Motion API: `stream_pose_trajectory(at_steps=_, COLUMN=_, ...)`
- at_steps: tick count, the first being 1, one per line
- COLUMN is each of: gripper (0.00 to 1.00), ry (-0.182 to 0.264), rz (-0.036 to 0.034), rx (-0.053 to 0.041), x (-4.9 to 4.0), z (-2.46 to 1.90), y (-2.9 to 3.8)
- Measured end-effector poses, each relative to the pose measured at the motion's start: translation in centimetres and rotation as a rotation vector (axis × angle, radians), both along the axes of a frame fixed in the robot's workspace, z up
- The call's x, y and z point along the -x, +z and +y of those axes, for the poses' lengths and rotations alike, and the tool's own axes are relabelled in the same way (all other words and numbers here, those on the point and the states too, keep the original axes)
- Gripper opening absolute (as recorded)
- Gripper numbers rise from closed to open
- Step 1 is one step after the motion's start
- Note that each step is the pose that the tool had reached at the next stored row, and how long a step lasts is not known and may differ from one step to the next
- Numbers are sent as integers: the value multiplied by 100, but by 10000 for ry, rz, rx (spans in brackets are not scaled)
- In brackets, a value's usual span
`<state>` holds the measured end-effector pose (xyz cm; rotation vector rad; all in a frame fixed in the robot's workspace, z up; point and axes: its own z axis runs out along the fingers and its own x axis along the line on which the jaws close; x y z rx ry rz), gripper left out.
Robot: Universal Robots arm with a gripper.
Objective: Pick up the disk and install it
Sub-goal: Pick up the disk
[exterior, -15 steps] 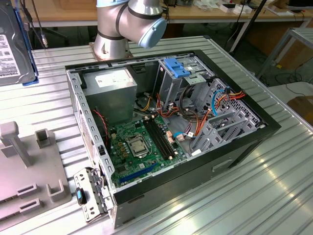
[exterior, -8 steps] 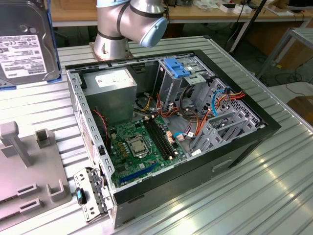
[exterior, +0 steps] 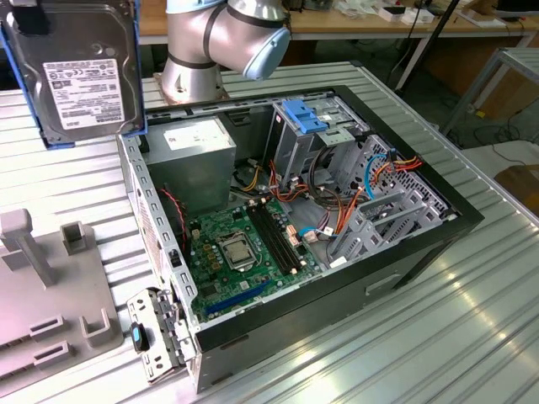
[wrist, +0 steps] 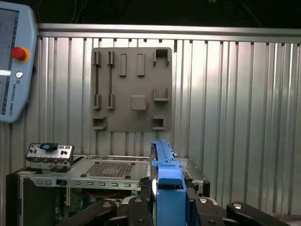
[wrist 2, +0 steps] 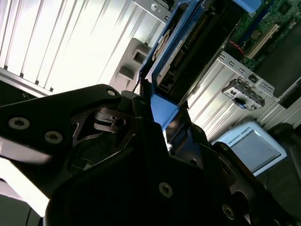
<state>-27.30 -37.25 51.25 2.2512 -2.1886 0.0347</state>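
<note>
The disk (exterior: 80,71), a dark-grey hard drive with a white label in a bright blue carrier, hangs upright in the air at the exterior view's left, well above the table. My gripper (exterior: 29,15) is shut on its upper end. In the first wrist view the blue carrier edge of the disk (wrist: 164,174) stands between the black fingers of the gripper (wrist: 168,190). The second wrist view shows the disk (wrist 2: 188,42) extending away from the gripper (wrist 2: 164,117), with the blue carrier clamped in it.
An open computer case (exterior: 421,244) lies on the ribbed metal table, with its motherboard (exterior: 244,248), cables and a drive cage with a blue latch plate (exterior: 307,114) exposed. A grey fixture plate (exterior: 50,286) sits at the exterior view's left. The arm's base (exterior: 219,42) stands behind the case. A teach pendant (wrist: 14,61) lies nearby.
</note>
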Motion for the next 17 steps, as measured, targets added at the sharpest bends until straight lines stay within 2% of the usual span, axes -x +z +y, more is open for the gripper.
stream_pose_trajectory(at_steps=1, gripper=37, ry=-1, rz=-1, rx=-1, x=-128, z=0, y=-6)
stream_pose_trajectory(at_steps=5, gripper=37, ry=-2, rz=-2, rx=-2, x=-355, z=0, y=-14)
stream_pose_trajectory(at_steps=9, gripper=37, ry=-1, rz=-2, rx=-1, x=-654, z=0, y=-24)
stream_pose_trajectory(at_steps=11, gripper=37, ry=-3, rz=0, rx=1, x=-744, z=0, y=-26)
stream_pose_trajectory(at_steps=15, gripper=37, ry=-3, rz=0, rx=0, x=-1073, z=0, y=-37)
stream_pose_trajectory(at_steps=17, gripper=37, ry=-3, rz=-2, rx=-1, x=-1193, z=0, y=-42)
